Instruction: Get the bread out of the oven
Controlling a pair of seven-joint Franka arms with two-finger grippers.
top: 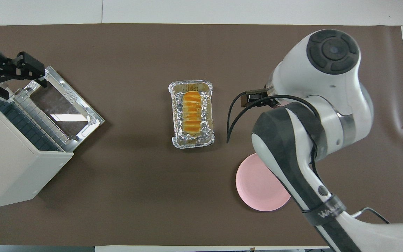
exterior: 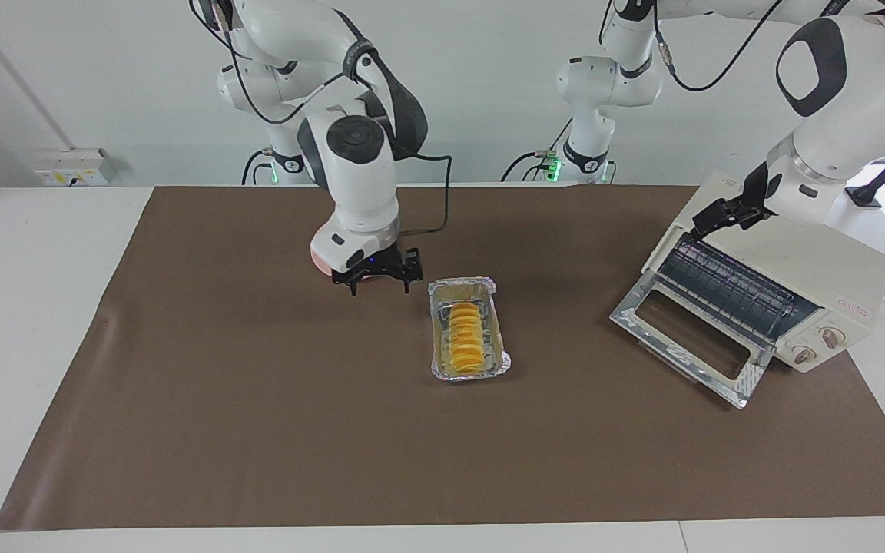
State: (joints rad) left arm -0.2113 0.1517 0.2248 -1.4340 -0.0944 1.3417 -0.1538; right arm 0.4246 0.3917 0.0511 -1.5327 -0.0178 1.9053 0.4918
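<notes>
The bread [exterior: 465,343] [top: 191,113], a ridged golden loaf, lies in a crinkled foil tray [exterior: 437,361] [top: 175,140] on the middle of the brown mat, outside the oven. The cream oven [exterior: 796,253] [top: 9,168] stands at the left arm's end with its glass door [exterior: 684,344] [top: 65,105] dropped open and only a bare wire rack inside. My left gripper [exterior: 723,217] [top: 14,82] hovers open over the oven's top front edge, holding nothing. My right gripper [exterior: 378,278] hangs open and empty, low over the mat between plate and tray.
A pink plate [top: 257,196] sits nearer to the robots than the tray, toward the right arm's end. In the facing view the right hand hides most of it. The right arm's forearm covers part of it from above. The mat [exterior: 258,430] spreads around the tray.
</notes>
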